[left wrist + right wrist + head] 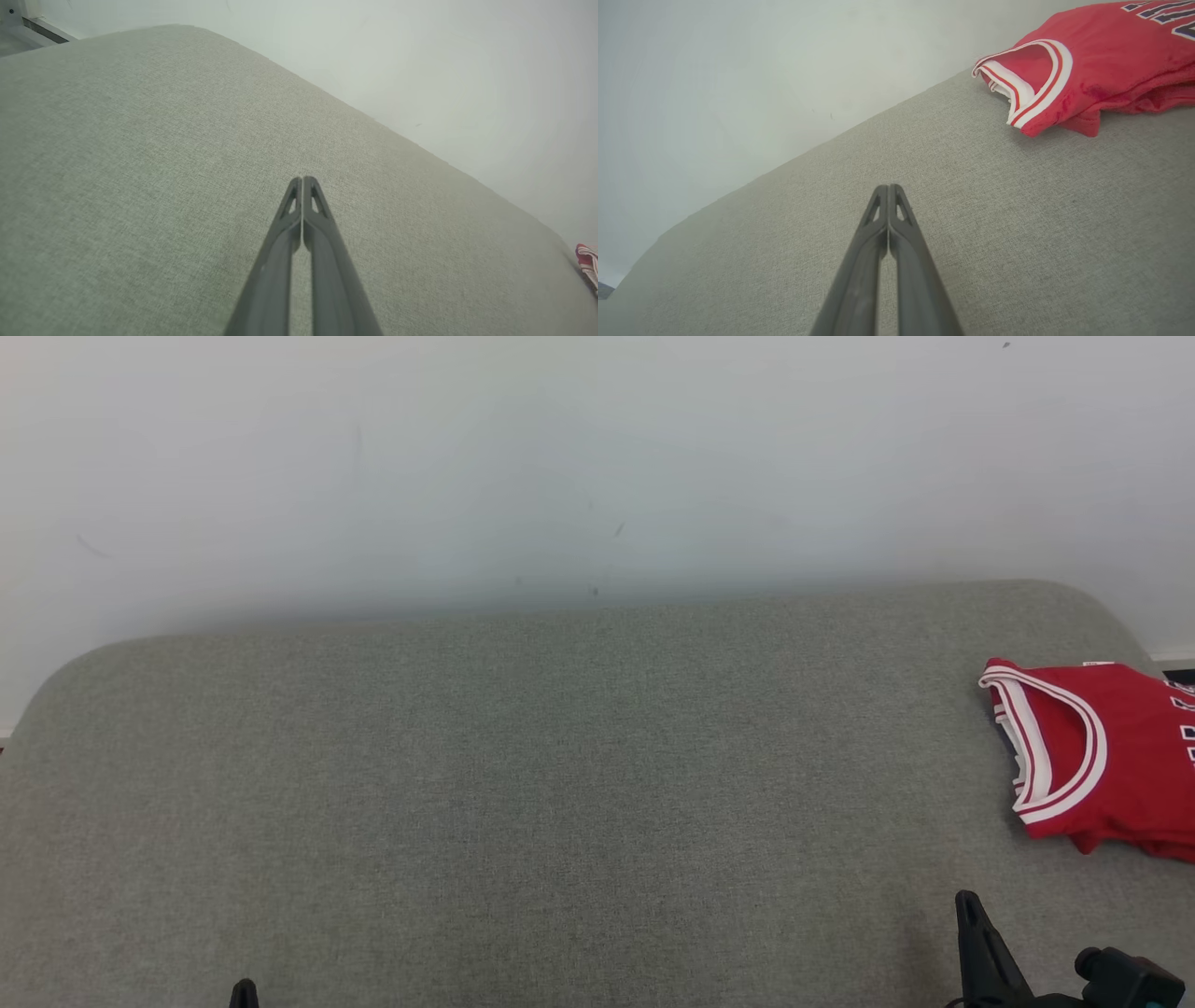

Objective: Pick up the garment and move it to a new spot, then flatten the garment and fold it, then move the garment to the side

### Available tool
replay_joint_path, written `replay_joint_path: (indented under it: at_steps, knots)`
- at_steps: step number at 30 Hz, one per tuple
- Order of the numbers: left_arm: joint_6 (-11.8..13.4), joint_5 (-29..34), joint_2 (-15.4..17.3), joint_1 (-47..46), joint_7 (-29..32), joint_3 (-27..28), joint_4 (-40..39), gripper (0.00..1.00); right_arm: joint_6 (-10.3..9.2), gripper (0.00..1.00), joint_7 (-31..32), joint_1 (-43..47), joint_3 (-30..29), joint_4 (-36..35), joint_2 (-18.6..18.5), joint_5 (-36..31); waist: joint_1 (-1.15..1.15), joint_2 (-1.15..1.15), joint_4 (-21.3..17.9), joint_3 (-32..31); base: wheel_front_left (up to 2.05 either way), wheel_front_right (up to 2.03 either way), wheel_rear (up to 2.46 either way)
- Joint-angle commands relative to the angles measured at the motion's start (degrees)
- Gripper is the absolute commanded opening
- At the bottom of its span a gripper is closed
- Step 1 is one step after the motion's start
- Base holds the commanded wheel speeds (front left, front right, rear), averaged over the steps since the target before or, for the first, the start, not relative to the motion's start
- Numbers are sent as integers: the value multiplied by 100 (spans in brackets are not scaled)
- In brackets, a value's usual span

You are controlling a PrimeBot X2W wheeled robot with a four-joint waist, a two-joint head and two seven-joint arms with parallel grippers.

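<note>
The garment [1111, 756] is a red sleeveless jersey with white-and-red trim, lying bunched at the right edge of the grey fabric surface [560, 784]; part of it runs past the picture's right side. It also lies at the upper right in the right wrist view as the garment [1092, 70], and a sliver of the garment [587, 261] peeks in at the far right of the left wrist view. My right gripper [966, 898] is shut and empty, a short way in front of the jersey. My left gripper [245, 985] is shut and empty at the lower left, far from it.
The grey upholstered surface has a rounded far edge [597, 611] against a pale wall [560, 457]. Wide bare fabric stretches across the middle and left. A strip of floor and skirting [32, 28] shows past the surface's corner in the left wrist view.
</note>
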Motion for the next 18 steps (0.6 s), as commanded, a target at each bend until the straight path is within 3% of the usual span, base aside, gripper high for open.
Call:
replay_joint_path:
  at_steps: [1,18]
  knots:
    - [-38,-259,23,-180,48,8,-88,0,-2,0,55,-159,-42,-111,0,256,0,0,4,5,0,0,0]
    - [-97,-1682,29,-448,414,8,-73,0,-4,0,422,-303,-181,-209,62,1700,0,0,43,58,0,0,0]
